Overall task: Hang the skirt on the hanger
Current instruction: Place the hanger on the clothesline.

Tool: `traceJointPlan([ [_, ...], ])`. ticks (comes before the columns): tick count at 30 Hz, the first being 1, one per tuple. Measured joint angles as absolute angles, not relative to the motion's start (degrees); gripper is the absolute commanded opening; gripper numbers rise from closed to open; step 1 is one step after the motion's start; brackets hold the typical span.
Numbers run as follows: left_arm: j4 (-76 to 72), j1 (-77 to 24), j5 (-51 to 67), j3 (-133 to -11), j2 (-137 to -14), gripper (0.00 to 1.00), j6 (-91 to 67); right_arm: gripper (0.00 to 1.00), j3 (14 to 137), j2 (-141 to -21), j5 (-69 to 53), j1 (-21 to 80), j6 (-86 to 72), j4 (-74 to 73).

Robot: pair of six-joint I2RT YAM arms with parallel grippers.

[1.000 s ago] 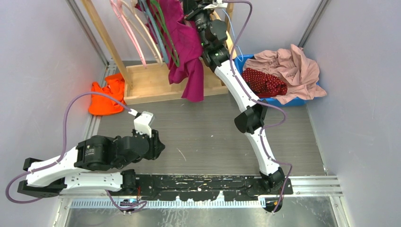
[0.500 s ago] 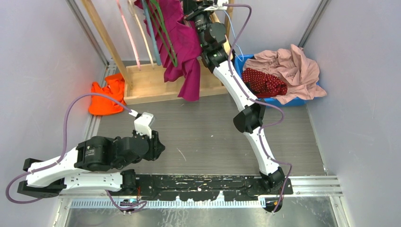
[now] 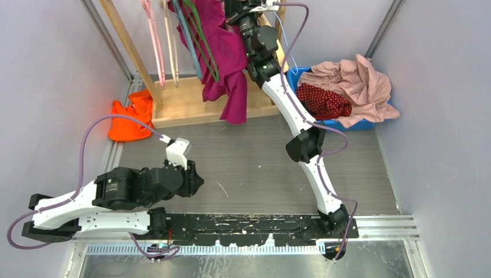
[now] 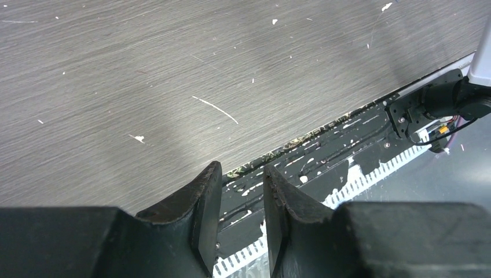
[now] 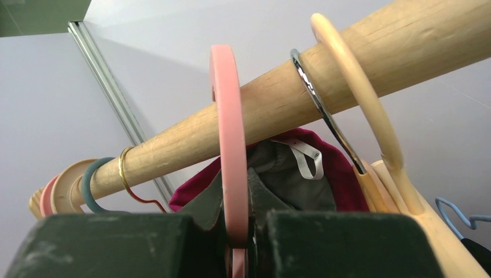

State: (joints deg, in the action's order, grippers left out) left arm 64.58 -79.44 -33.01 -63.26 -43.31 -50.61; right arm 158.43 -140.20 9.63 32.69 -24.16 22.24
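Since a second ago, the loose hangers (image 3: 154,40) at 11 o'clock have swung from splayed to nearly upright. Right gripper (image 5: 234,202), at 12 o'clock, is clamped on the hook of the hanger (image 5: 228,116), which rides over the wooden rod (image 5: 417,40). Left gripper (image 4: 243,197), at 8 o'clock, stands slightly parted and empty. The skirt (image 3: 324,101) hangs at the rack at 12 o'clock. Recommended: raise the hook straight up, clear of the rod, before drawing back, lest neighbouring hooks snag.
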Motion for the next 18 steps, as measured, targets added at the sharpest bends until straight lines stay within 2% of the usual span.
traceJointPlan([
  [7, 62.50, -79.44, -31.62, -62.43, -43.68, 0.32, -50.65, 0.01, 159.65, -139.98, 8.62, 31.68, -25.23, 18.55],
  [14, 61.89, -78.30, -33.93, -62.06, -46.06, 0.40, -50.68, 0.01, 159.63, -139.83, 6.15, 30.70, -27.22, 17.54],
  [18, 56.31, -72.14, -35.42, -60.90, -49.93, 0.46, -48.62, 0.01, 157.84, -138.10, 4.91, 30.52, -27.44, 16.40],
])
